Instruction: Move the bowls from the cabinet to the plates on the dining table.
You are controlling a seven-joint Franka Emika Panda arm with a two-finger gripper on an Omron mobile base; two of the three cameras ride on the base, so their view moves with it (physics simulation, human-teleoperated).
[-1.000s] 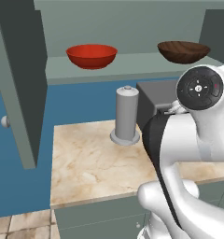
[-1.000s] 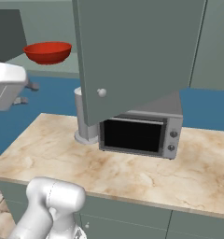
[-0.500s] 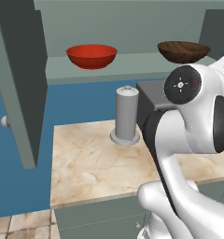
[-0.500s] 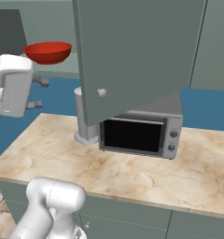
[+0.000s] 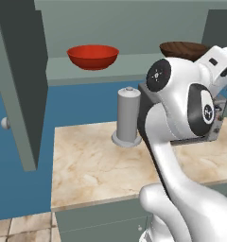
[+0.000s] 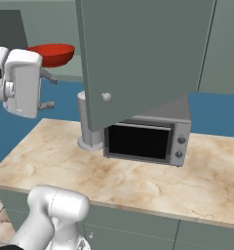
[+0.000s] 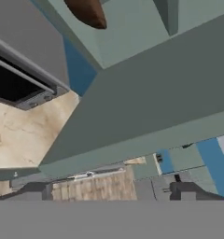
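Resting on cabinet shelf (image 5: pixel 134 66): red bowl (image 5: pixel 92 56), wooden bowl (image 5: pixel 185 49), well apart. Likely light, rigid, glossy, slippery; rim best hold. Gripper (image 7: pixel 109 190) spread wide, empty, angled under open door (image 7: pixel 146 116).

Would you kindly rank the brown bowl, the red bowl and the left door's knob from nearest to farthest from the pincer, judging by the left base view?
1. brown bowl, at the right end of the shelf, closest to the open pincer.
2. red bowl, at the shelf's left end.
3. knob, far left, low on the open door.
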